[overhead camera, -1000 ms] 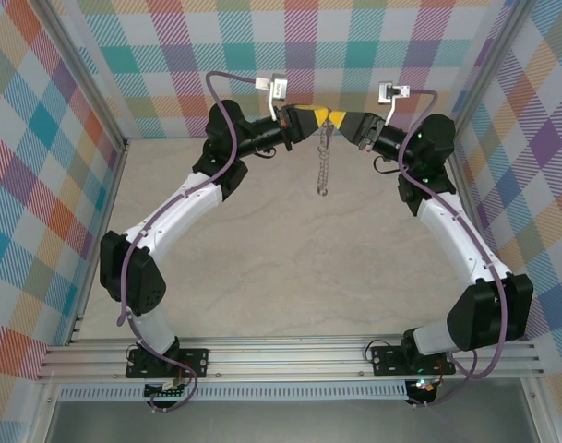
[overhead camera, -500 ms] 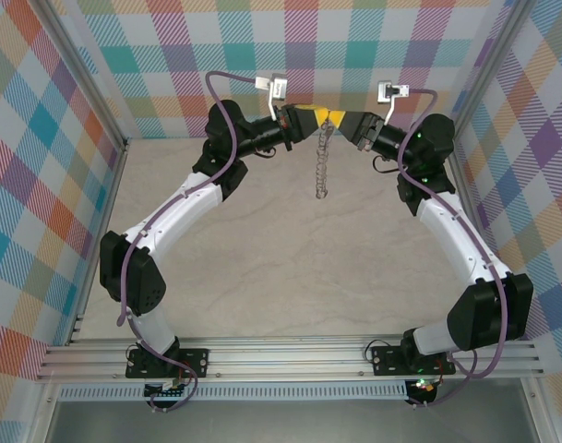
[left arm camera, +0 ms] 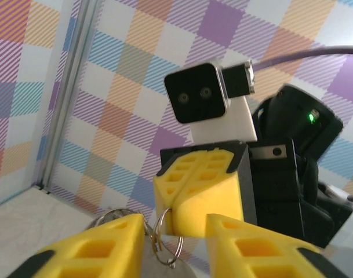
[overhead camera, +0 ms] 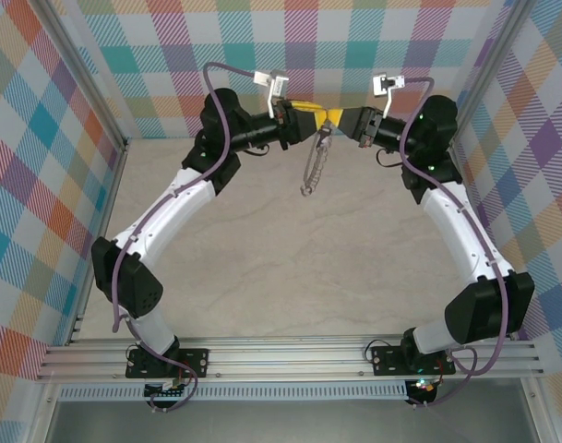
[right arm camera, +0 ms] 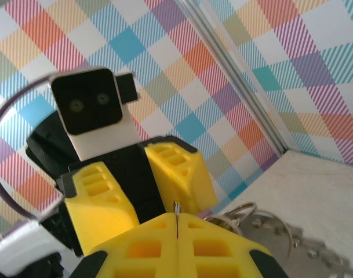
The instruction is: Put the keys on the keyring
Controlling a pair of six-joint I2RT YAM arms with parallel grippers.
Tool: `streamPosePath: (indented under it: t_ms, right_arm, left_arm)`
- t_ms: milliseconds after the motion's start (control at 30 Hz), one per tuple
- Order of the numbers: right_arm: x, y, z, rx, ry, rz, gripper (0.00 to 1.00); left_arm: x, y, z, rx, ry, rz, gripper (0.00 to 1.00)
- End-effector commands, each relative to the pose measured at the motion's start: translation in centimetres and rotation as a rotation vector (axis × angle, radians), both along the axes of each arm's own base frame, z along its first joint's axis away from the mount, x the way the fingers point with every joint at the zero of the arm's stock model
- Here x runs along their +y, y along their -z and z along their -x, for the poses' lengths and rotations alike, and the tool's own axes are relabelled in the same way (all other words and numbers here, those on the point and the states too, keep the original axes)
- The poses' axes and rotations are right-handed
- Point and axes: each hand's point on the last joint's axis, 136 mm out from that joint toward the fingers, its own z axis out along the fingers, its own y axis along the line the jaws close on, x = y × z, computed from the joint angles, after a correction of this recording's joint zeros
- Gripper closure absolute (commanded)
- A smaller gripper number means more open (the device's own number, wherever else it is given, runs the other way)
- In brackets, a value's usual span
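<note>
Plaid walls box in a pale table. Right gripper has its yellow fingers pressed together, pinching the keyring by its top. The hoop dangles tilted above the table. Left gripper, nose to nose with it, stands parted, its fingers either side of the loops.

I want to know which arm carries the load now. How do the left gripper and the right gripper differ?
The left gripper has its jaws apart with a clear gap; the right gripper has its jaws pressed together. The right gripper pinches the keyring, which hangs below it; the left gripper clamps nothing that I can see. Both have yellow fingers and meet tip to tip.
</note>
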Motion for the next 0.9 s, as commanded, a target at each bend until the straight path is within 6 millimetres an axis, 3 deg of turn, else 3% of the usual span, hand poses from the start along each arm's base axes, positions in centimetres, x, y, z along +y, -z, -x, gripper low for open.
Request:
streamPosePath:
  t_ms: [0,233,467,867]
  right_arm:
    - [0.2,0.4,1.3,-0.069,-0.079,0.097,1.00]
    - [0.7,2.1,2.1,-0.080,-0.188,0.180,1.00]
    - [1.1,3.5,2.1,-0.050,-0.272,0.182,1.00]
    - [1.4,3.7,2.1,-0.039,-0.309,0.164,1.00]
  left_arm:
    - [2.6,-1.5,0.7,-0.089,-0.026,-0.070,0.61]
    - [3.4,0.3,0.8,-0.100,0.068,-0.199,0.56]
    - [2.7,1.9,2.3,-0.067,0.223,-0.267,0.66]
    - [1.8,4.0,1.8,-0.002,0.288,-0.278,0.65]
